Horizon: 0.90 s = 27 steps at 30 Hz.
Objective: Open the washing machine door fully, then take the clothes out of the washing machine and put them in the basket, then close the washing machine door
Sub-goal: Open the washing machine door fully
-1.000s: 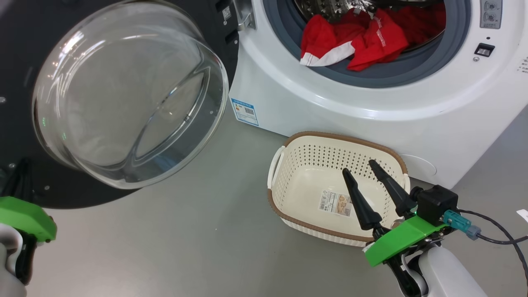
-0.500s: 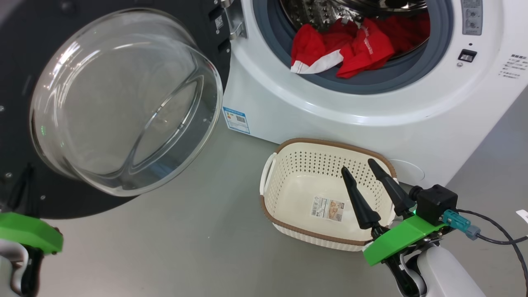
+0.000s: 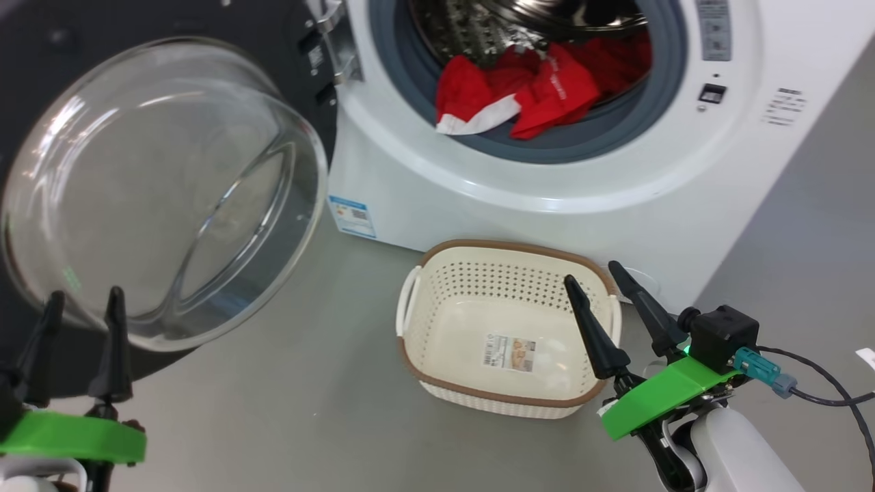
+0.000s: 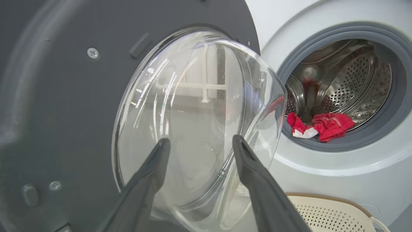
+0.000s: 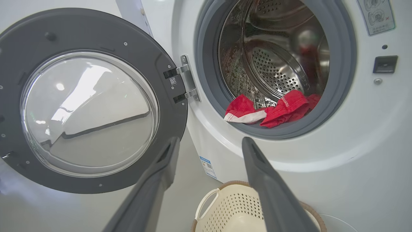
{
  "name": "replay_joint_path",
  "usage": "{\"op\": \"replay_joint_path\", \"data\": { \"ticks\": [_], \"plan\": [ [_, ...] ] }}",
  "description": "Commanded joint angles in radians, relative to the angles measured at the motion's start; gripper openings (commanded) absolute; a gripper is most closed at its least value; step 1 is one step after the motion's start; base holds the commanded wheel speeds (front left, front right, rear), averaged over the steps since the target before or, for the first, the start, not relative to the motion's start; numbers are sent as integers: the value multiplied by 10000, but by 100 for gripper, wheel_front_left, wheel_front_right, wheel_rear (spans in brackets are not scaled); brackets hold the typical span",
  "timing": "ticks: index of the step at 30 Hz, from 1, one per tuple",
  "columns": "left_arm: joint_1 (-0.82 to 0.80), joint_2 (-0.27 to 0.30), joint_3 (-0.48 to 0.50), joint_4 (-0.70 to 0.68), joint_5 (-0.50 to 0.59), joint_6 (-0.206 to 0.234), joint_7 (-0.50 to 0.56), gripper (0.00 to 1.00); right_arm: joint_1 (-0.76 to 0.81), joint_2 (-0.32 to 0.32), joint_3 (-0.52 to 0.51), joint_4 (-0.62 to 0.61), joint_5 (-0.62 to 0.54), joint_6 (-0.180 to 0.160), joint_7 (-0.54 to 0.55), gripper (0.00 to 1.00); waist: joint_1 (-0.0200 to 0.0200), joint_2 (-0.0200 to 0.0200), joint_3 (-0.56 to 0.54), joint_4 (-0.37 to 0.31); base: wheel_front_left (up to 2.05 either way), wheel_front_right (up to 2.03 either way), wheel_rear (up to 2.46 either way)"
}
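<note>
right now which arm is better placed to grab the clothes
Likely right. The right gripper is open over the basket, near the clothes at the drum mouth, and its wrist view faces them. The left gripper points at the door glass, off to the side.

Door (image 5: 90,109) wide open, red clothes (image 5: 273,111) at drum (image 5: 276,64) mouth, basket (image 5: 225,206) below, pincer (image 5: 210,140) spread, empty.

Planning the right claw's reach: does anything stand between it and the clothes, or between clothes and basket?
Nothing visible does. The door is swung out left, clear of the opening. The clothes lie uncovered at the drum's front edge. The open right claw hangs by the basket, which sits on the floor below them.
</note>
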Motion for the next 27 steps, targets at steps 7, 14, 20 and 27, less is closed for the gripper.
{"op": "replay_joint_path", "data": {
  "ticks": [7,14,20,27],
  "plan": [
    [424,68,254,-1306,129,318,-77,100,-61,110,222,-403,40,16,-122,100,0,0,-139,-1053,0,0,0],
    [636,-223,158,-1620,70,440,-71,100,-20,164,353,-485,61,16,-122,100,0,0,-282,-1986,0,0,0],
    [869,-438,251,-1592,110,464,-76,100,-48,173,485,-542,39,16,-122,100,0,0,-347,-2798,0,0,0],
    [1020,-652,447,-1711,341,320,-78,100,-111,114,480,-600,-31,16,-122,100,0,0,-347,-3412,0,0,0]
  ]
}}
